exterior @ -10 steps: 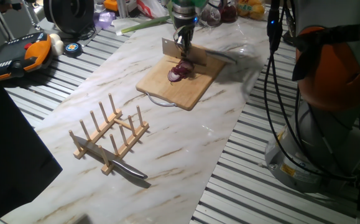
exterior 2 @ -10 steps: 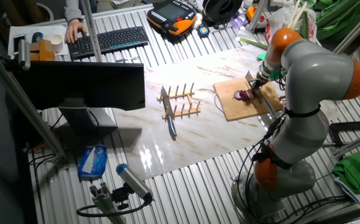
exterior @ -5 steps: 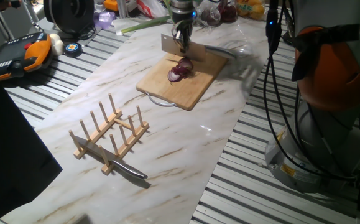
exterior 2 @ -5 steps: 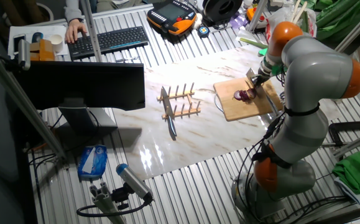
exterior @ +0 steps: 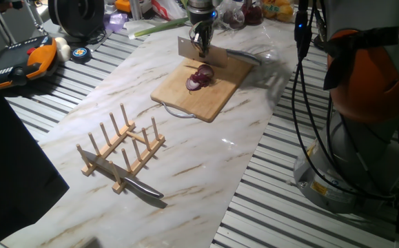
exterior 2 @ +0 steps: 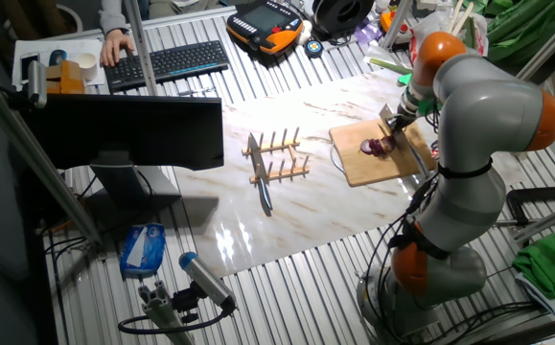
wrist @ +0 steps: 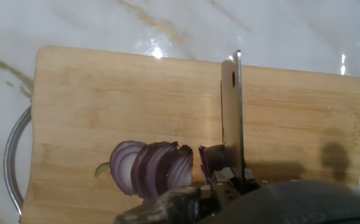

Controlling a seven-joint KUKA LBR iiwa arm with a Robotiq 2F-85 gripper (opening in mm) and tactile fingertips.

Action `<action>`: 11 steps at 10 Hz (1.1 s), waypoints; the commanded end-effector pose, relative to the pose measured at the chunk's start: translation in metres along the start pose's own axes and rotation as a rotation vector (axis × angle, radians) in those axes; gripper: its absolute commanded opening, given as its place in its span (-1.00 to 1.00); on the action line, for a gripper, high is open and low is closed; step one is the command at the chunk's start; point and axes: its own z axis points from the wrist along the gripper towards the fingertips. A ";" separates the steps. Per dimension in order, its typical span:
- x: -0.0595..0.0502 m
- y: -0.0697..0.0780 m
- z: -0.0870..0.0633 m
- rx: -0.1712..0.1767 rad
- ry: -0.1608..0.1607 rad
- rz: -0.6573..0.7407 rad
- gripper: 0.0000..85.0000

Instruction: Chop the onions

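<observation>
Basically the onion [wrist: 155, 169] sits on the wooden cutting board [wrist: 105, 93], already partly cut into a fan of slices leaning together, with a smaller dark piece right under the blade. The gripper [exterior: 200, 43] is clamped on the spine of a cleaver [wrist: 232, 106], blade edge down, held above the onion. Likely handling: light, firm but brittle layers, glossy wet cut faces, so slices can slip or topple and rings separate; it is not to be grasped, only pressed through from above. In the hand view the row of slices runs left-right across the board and the blade runs crosswise to it, cut faces facing sideways. Uncut end: cannot tell.
</observation>
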 end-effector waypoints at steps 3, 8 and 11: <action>-0.001 0.001 0.007 -0.012 -0.004 0.000 -0.98; -0.003 0.005 0.015 -0.022 -0.008 0.002 -0.98; -0.002 0.003 0.017 -0.018 -0.013 0.005 -0.98</action>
